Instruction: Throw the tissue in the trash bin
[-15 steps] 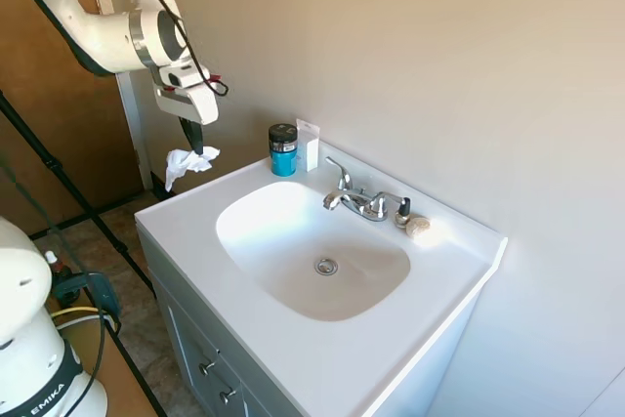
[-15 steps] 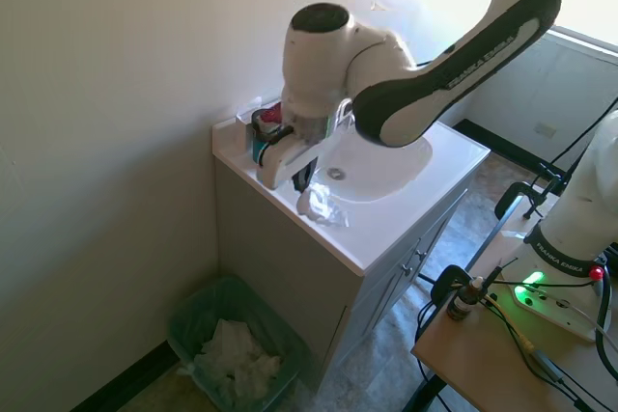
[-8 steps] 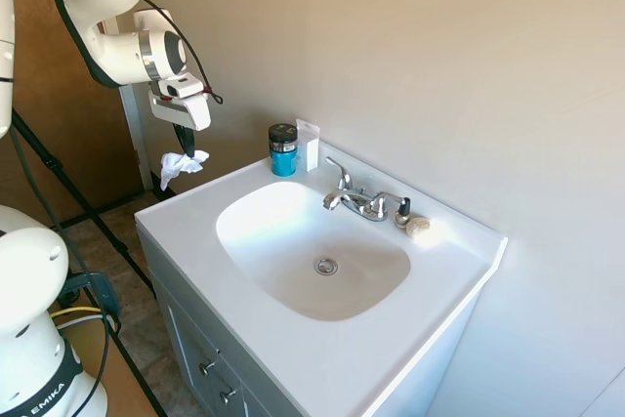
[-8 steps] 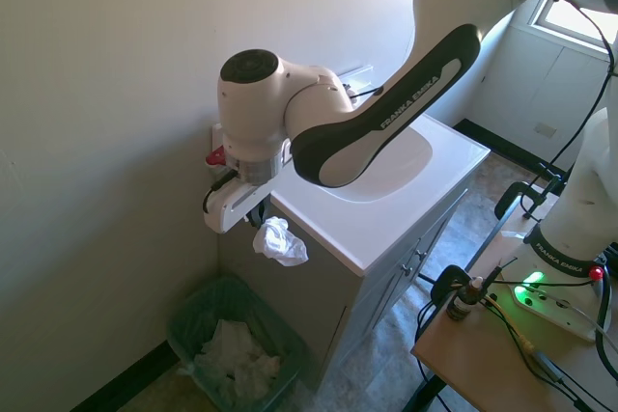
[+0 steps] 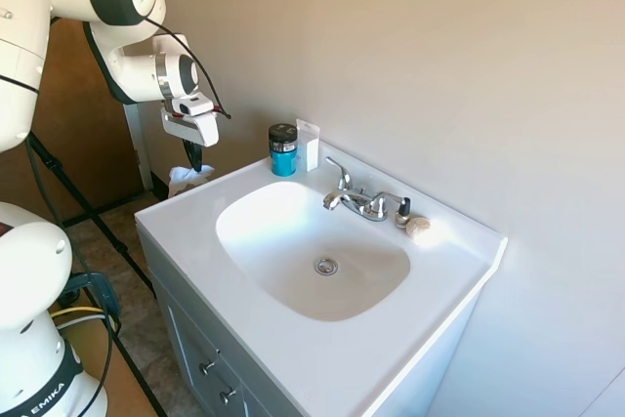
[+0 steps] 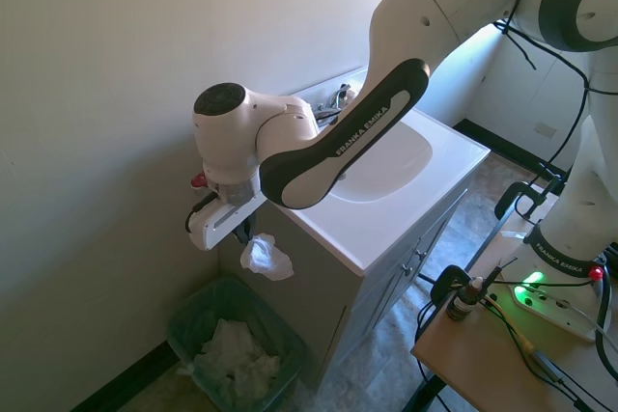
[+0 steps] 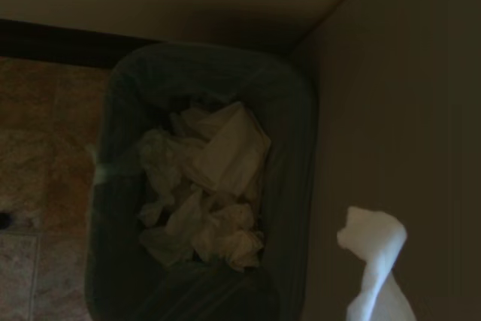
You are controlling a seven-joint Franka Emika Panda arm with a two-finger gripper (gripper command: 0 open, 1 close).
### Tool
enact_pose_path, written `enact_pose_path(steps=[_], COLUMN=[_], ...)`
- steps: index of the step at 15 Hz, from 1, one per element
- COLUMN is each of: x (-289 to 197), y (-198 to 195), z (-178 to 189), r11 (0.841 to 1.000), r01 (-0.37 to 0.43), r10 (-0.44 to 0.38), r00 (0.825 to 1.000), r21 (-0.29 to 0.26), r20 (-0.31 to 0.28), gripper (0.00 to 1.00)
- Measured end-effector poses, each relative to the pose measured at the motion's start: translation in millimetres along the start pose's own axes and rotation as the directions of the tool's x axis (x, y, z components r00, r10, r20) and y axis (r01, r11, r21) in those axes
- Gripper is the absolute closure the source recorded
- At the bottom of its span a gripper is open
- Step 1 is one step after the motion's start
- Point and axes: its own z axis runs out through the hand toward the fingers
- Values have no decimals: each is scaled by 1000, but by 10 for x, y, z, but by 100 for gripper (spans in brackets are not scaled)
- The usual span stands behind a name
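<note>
A crumpled white tissue [image 6: 266, 258] hangs from my gripper [image 6: 244, 234], whose dark fingers are shut on its top. It hangs in the air beside the vanity's side wall, above the green trash bin [image 6: 183, 325] on the floor and toward the bin's vanity side. The first exterior view shows the gripper [image 5: 193, 156] just past the counter's left end, with the tissue [image 5: 184, 180] partly hidden behind the counter edge. In the wrist view the bin [image 7: 293, 186] lies below and the held tissue [image 7: 372, 249] shows beside it.
Several crumpled papers [image 7: 207, 186] fill the bin. The bin stands in the corner between the wall and the white vanity [image 6: 386, 229]. On the counter are a blue jar [image 5: 283, 150], the faucet [image 5: 356, 200] and a beige lump [image 5: 418, 227]. A wooden table [image 6: 502, 335] stands at the right.
The gripper carried the tissue off the counter's end and down beside the vanity, closer to the bin. Its hold on the tissue has not changed.
</note>
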Motion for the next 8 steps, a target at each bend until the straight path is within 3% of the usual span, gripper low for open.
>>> enact_pose_path(steps=[8], x=[17], y=[-78], z=[-57], r11=[1000], r01=[17], r10=[-17], r00=[1000], r21=[-11], r20=[2], gripper=[0])
